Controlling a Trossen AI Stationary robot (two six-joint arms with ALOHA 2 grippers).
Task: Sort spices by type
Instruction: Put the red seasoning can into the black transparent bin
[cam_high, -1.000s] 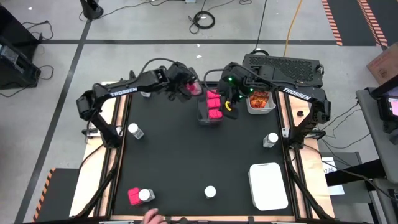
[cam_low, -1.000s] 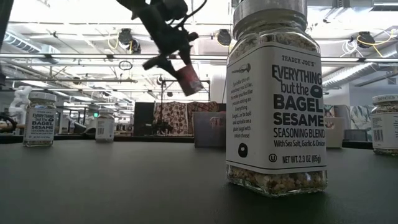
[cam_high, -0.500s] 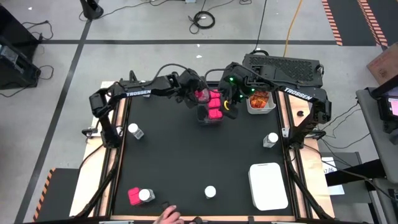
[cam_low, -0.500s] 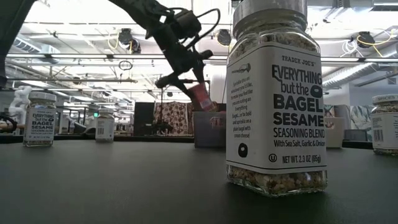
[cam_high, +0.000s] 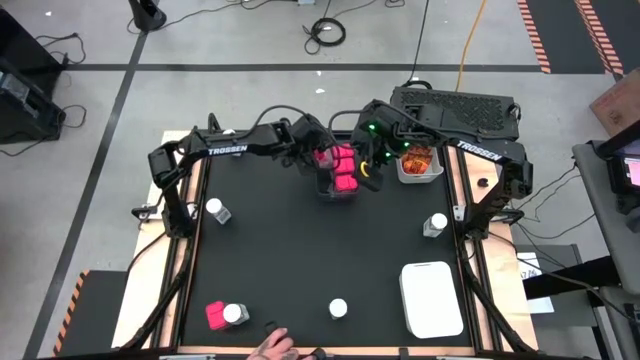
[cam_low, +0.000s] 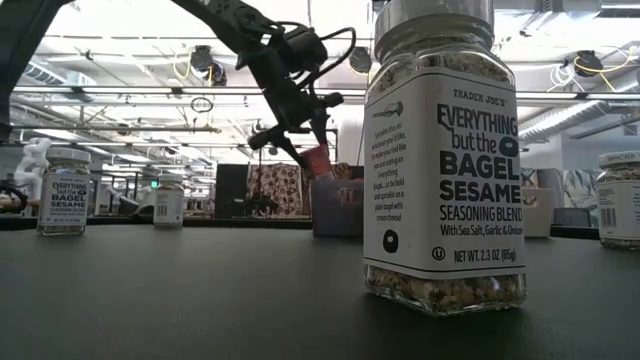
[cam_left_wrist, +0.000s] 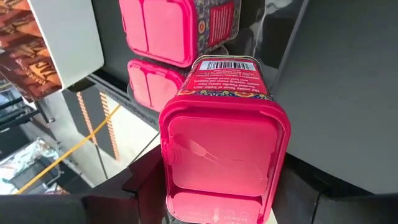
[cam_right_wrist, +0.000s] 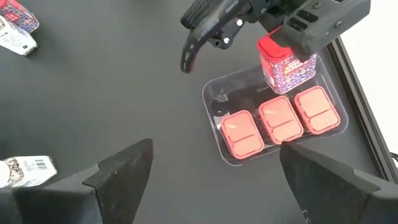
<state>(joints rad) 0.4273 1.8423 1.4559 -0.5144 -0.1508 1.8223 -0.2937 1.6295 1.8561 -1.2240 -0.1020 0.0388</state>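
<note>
Holding a pink pack above the clear tray

A bright pink pack (cam_high: 323, 156) is gripped by the left end effector (cam_high: 318, 155) and is held in the air at the far side of the desk (cam_high: 300, 260), over the edge of a clear tray (cam_right_wrist: 219, 106). In the right wrist view, three more pink packs (cam_right_wrist: 280, 120) are seen lying side by side in that tray, with the held pack above one end of the row. In the low view, the held pack is seen tilted, just above the tray's rim.

The right end effector (cam_right_wrist: 211, 177) is held with its fingers wide apart and nothing between them, just beside the tray on its right. A white bin (cam_high: 403, 173) with orange-red sachets (cam_high: 419, 158) in it is seen to the right of that arm.

Clear jars with white lids are spread over the desk: one near the left edge (cam_high: 214, 208), one near the right edge (cam_high: 436, 224), one at the near middle (cam_high: 338, 309), and one at the near left (cam_high: 234, 314) touching another pink pack (cam_high: 215, 315). A white bin (cam_high: 431, 298) stands at the near right. A person's hand (cam_high: 270, 346) is seen at the near edge.
</note>
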